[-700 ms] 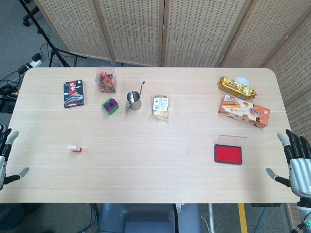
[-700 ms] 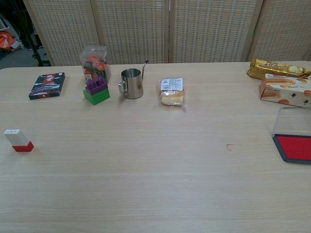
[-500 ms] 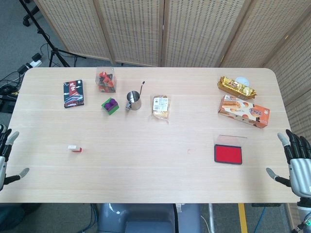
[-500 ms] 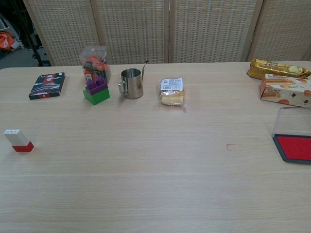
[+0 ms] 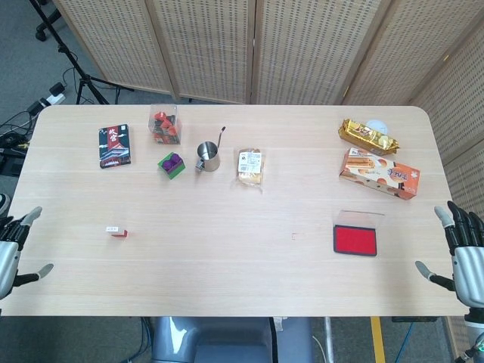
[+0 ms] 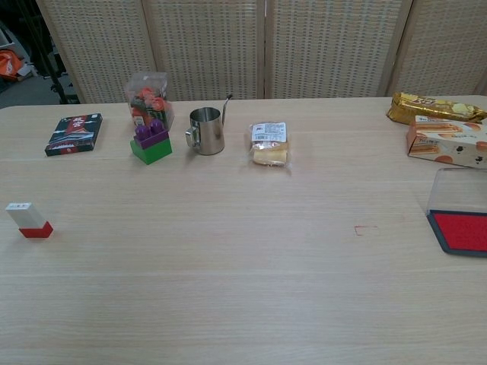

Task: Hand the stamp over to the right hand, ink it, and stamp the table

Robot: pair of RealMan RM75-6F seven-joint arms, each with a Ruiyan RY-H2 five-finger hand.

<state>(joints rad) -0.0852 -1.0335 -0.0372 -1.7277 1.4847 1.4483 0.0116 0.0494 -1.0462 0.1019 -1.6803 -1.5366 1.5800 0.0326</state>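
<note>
A small white stamp with a red base (image 5: 116, 231) (image 6: 26, 219) lies on the left part of the table, untouched. The red ink pad (image 5: 355, 240) (image 6: 461, 230) sits open at the right, its clear lid raised behind it. My left hand (image 5: 9, 251) hovers off the table's left edge, fingers spread and empty. Beyond the right edge my right hand (image 5: 463, 254) is likewise spread, holding nothing. Neither hand shows in the chest view. A faint red stamp mark (image 5: 297, 236) (image 6: 364, 229) is on the wood left of the pad.
Along the back stand a dark card box (image 5: 113, 146), a clear box of red items (image 5: 164, 124), a green and purple block (image 5: 172, 163), a steel cup (image 5: 208, 156), a wrapped snack (image 5: 250, 166), a gold packet (image 5: 367, 136) and an orange biscuit box (image 5: 380, 173).
My left hand has dropped slightly lower and shifted a little at the left edge. The right hand has not moved. The stamp and pad have not moved.
</note>
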